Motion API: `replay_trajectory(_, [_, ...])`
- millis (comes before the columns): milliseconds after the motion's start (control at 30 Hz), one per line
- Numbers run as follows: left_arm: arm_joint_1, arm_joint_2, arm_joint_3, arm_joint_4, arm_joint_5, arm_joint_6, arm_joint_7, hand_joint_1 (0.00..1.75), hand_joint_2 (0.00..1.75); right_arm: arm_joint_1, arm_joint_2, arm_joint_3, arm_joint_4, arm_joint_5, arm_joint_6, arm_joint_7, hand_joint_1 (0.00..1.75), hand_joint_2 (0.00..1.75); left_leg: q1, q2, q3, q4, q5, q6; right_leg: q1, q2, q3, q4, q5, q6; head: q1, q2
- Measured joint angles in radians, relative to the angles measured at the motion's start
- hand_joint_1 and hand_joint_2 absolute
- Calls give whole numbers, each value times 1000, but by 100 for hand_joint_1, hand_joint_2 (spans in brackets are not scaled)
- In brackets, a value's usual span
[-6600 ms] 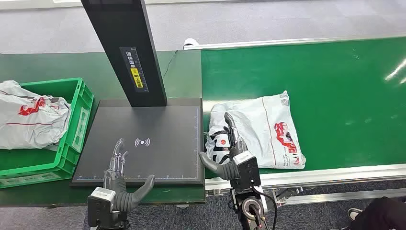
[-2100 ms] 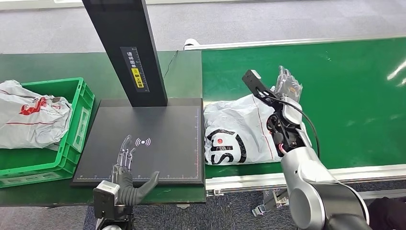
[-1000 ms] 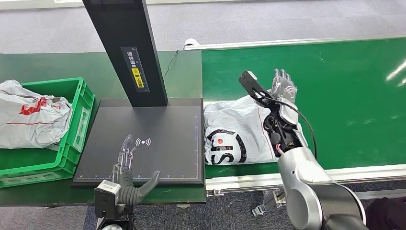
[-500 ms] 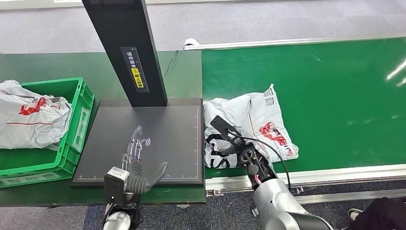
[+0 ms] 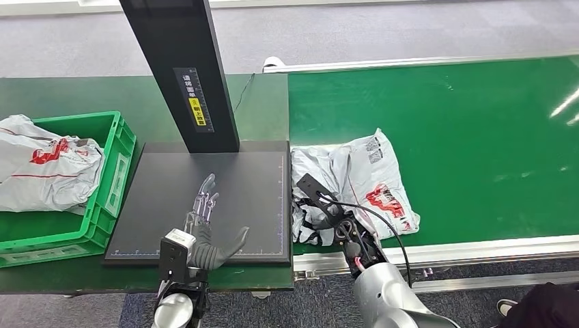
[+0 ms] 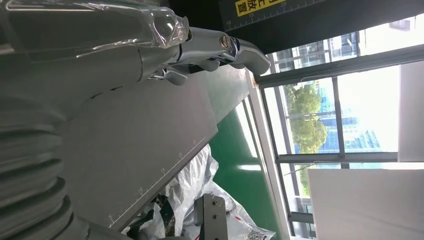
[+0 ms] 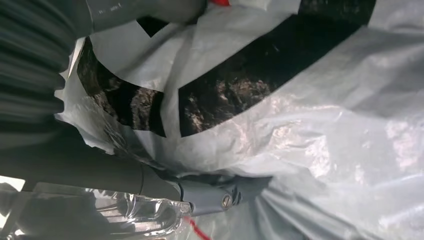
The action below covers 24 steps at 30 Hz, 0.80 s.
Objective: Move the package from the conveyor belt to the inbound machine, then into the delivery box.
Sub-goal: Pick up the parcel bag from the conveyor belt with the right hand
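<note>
Nearest to us, at the front edge of the belt, our right hand (image 5: 321,208) lies on the near-left part of the grey poly mailer package (image 5: 358,181) — the right wrist view has its fingers (image 7: 210,195) pressed into crinkled plastic, the thumb on the other side of a fold, so we judge it is gripping the bag, though we cannot tell how firmly. The package sits on the green conveyor belt (image 5: 478,137), touching the belt's left border, with its long axis running away from us and slightly rightward. Just to its left lies the inbound machine's black scanning plate (image 5: 239,171), so the coming move is a short sideways carry leftward. Our left hand (image 5: 205,229) hovers over that plate, fingers spread and holding nothing — the nearer one to the green delivery crate (image 5: 113,178) further left.
</note>
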<state>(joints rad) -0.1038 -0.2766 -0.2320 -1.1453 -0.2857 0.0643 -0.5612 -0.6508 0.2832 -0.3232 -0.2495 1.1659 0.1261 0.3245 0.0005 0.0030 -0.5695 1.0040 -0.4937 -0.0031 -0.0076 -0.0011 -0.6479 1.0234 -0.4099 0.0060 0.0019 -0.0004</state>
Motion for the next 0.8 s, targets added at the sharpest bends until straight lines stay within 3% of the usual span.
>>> replay_trajectory(200, [0,0,0,0,-1,2,5,0,175,-1,1,-2,0,1,-36,-28,175,175,0,0,2,0,0,0,0,0,2,0,0,0,0,0])
replay_trajectory(400, [5,0,0,0,-6,8,8,0,175,4,3,-59,0,-95,-147,-194,175,175,0,0,1,0,0,0,0,0,1,0,0,0,0,0])
replay_trajectory(633, [14,0,0,0,-7,8,8,0,175,4,9,-97,0,-115,-164,-226,175,175,0,-1,-1,0,0,0,0,0,0,0,0,0,0,0])
replay_trajectory(700, [16,0,0,-1,-9,10,8,0,175,5,11,-111,0,-154,-183,-288,175,175,0,-1,-2,0,0,0,0,0,-1,0,0,0,0,0])
replay_trajectory(800, [29,0,2,-11,-16,20,7,0,175,6,18,-163,-4,-289,-219,-489,175,175,0,-1,-4,0,0,0,-1,0,-2,0,0,0,0,0])
